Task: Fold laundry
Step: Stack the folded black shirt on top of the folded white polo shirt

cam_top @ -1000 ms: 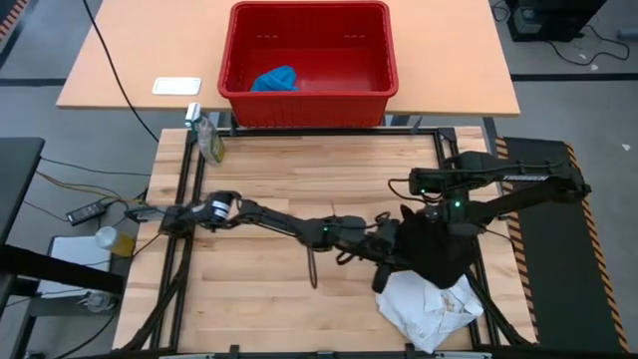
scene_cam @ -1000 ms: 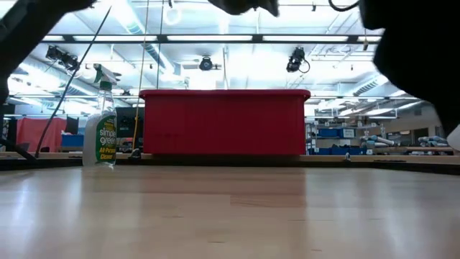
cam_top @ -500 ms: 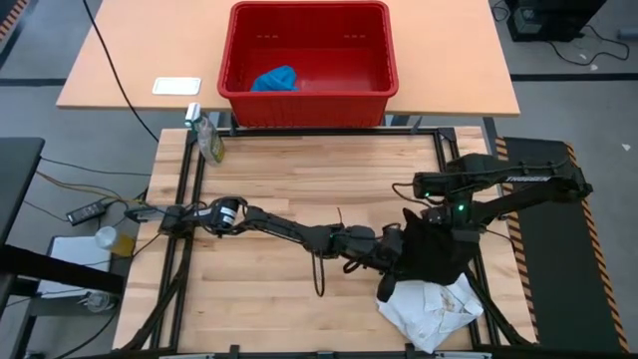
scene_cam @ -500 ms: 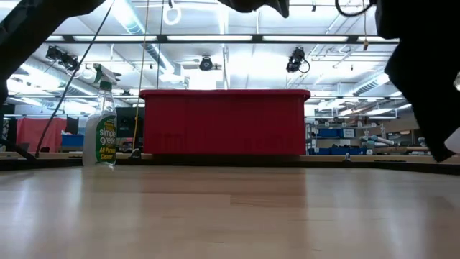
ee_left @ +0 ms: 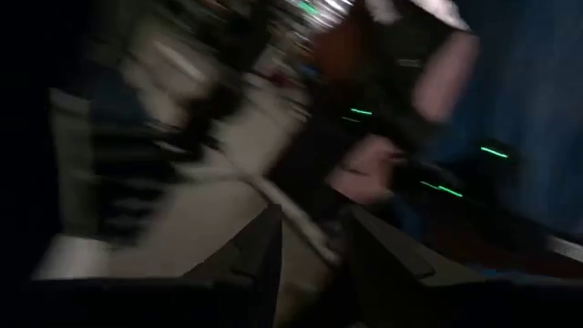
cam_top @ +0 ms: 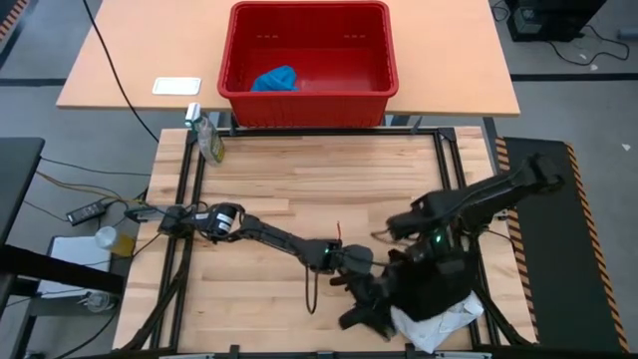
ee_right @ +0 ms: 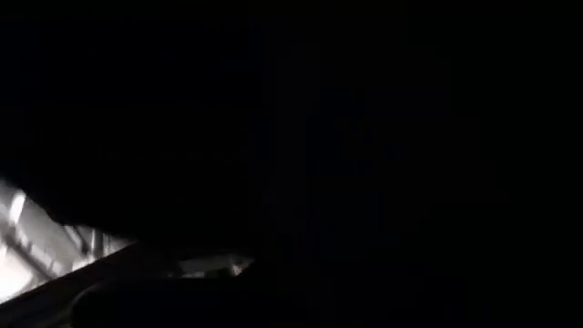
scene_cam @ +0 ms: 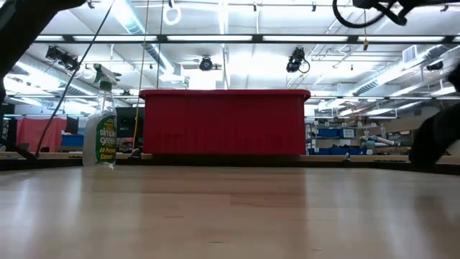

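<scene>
A large black garment (cam_top: 431, 284) lies heaped near the table's near right corner, on top of a white garment (cam_top: 451, 321). My right gripper (cam_top: 426, 251) is just above the heap, shut on the black cloth, which also fills the right wrist view. My left gripper (cam_top: 377, 301) is at the heap's left edge and points level. Its fingers (ee_left: 273, 246) stand apart; I cannot tell whether they touch the cloth. A bright blue garment (cam_top: 274, 78) lies in the red basket (cam_top: 309, 95). My right gripper holds the black garment at the top of the heap (cam_top: 429, 261), coming at it from the far right and slanting down. The gripper and the cloth hide the place of contact. The garment sags below it and rests on the white garment.
The red basket stands on a second table beyond the far edge. A spray bottle (cam_top: 206, 135) stands at the far left corner. The wooden top (cam_top: 289, 189) lies bare to the left of the garments and beyond them. In the low view the black cloth (scene_cam: 435, 140) shows low at the right edge.
My right gripper has gone down and toward the near edge with the black garment. The garment hung from it before and has now sunk onto the white garment, covering most of it. My left gripper has gone toward the near edge, along the heap's left side, and has turned.
</scene>
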